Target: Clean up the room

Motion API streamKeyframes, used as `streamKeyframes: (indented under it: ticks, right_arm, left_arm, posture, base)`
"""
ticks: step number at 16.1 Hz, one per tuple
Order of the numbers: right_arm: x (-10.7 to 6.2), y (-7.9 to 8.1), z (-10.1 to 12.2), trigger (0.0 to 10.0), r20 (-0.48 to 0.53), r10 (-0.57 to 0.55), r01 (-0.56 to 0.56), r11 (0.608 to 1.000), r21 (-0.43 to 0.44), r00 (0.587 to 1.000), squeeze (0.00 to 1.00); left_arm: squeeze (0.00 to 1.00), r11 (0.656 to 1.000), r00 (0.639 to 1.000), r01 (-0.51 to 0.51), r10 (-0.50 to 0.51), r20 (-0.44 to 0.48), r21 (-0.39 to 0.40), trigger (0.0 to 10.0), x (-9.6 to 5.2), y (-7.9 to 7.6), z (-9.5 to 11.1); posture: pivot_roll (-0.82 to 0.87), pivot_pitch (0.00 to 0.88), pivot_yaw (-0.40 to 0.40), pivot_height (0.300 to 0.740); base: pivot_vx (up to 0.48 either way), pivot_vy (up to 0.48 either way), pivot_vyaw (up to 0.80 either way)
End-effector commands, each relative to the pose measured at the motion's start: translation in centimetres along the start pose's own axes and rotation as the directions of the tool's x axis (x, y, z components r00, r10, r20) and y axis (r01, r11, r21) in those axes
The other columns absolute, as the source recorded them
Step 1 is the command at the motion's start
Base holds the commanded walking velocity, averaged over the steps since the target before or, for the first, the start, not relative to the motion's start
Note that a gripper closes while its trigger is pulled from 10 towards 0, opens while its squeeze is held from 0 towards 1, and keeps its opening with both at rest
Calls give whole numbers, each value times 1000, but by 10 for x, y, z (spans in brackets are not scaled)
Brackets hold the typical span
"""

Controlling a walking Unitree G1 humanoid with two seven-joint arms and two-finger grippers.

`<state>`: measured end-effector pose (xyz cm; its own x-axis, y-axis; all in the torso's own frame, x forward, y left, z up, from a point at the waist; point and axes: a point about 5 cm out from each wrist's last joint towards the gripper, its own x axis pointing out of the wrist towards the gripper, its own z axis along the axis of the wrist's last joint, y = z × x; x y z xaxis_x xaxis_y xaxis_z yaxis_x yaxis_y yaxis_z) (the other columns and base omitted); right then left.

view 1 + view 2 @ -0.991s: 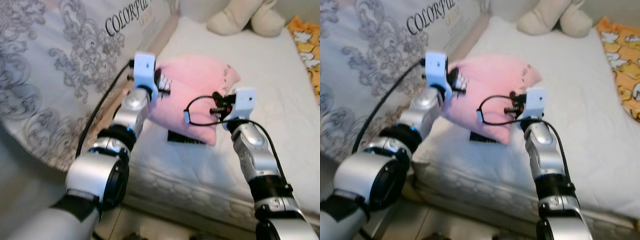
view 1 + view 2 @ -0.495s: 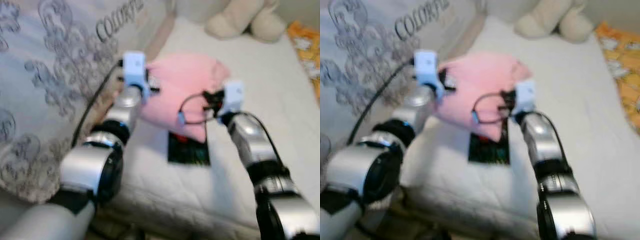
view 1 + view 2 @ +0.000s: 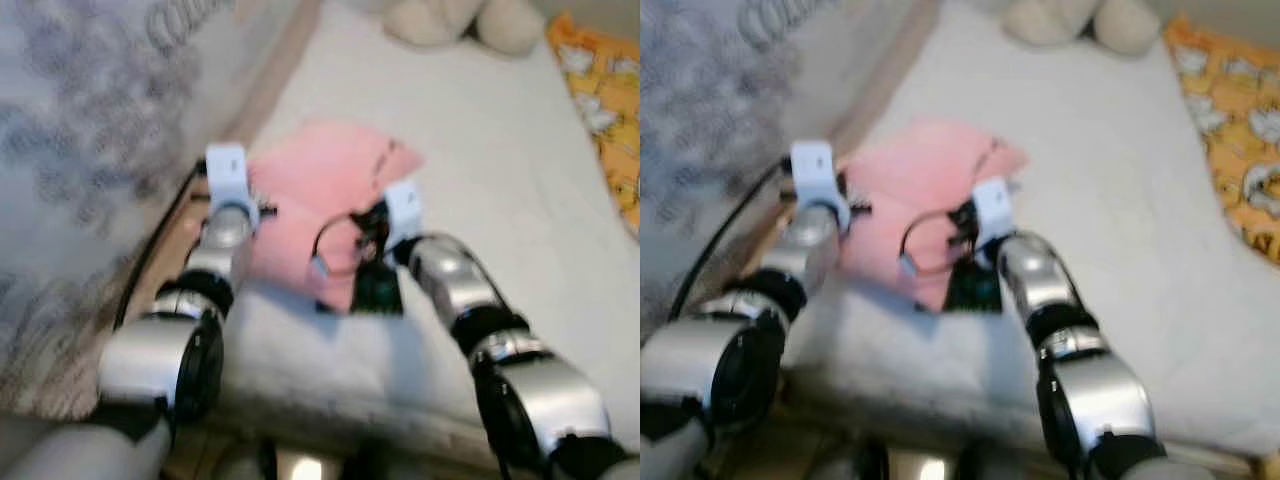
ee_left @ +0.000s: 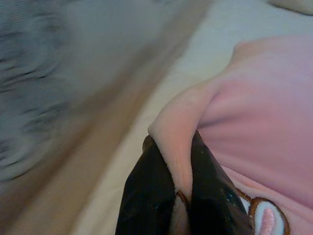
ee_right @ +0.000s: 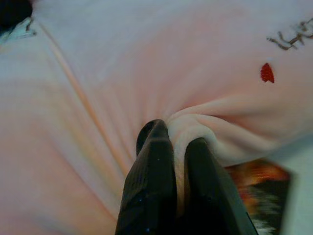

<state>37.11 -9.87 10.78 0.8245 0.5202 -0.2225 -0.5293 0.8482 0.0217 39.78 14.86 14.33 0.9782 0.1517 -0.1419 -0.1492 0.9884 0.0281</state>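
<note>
Lowered since a second ago, the pink garment (image 3: 310, 190) now droops onto the bed (image 3: 480, 130), a dark object (image 3: 378, 288) under its hem; tidying has barely begun. Left wrist: left pincer (image 4: 168, 196) pinches an edge fold. Right wrist: right pincer (image 5: 171, 181) clamps bunched cloth.

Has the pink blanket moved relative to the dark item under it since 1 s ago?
Yes. The pink blanket, pinched by left gripper and right gripper, has been lowered over the dark item, leaving part of it exposed on the mattress.
</note>
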Motion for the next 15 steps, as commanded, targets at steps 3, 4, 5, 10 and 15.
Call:
streamKeyframes:
  ticks: [3,4,5,10,15]
  right_arm:
    - [-4,-8,-2,10000,-5,-10,9,995,-104,1000,0]
    - [0,-5,16,10000,57,13,-5,989,-148,998,0]
    - [3,-4,26,10000,90,30,-15,986,-163,995,0]
    - [-1,-14,22,10000,1,19,-18,952,-306,1000,0]
    - [-22,-41,-11,10000,-170,-77,2,917,-400,982,0]
  left_arm:
    - [0,975,935,-220,221,276,-33,10000,5,46,56]
    - [0,973,915,-229,228,333,-36,10000,5,47,70]
    - [0,970,904,-239,236,355,-37,10000,5,48,76]
    - [0,980,967,-163,182,176,-115,10000,2,16,34]
    - [0,951,998,-30,13,-58,-308,10000,-22,-54,-25]
  posture:
    - [28,168,-36,719]
    - [26,166,-36,719]
    - [25,166,-37,719]
    - [40,165,-56,719]
    - [53,180,-62,719]
  base:
    - [0,0,0]
    - [0,0,0]
    - [0,0,0]
    - [0,0,0]
    - [0,0,0]
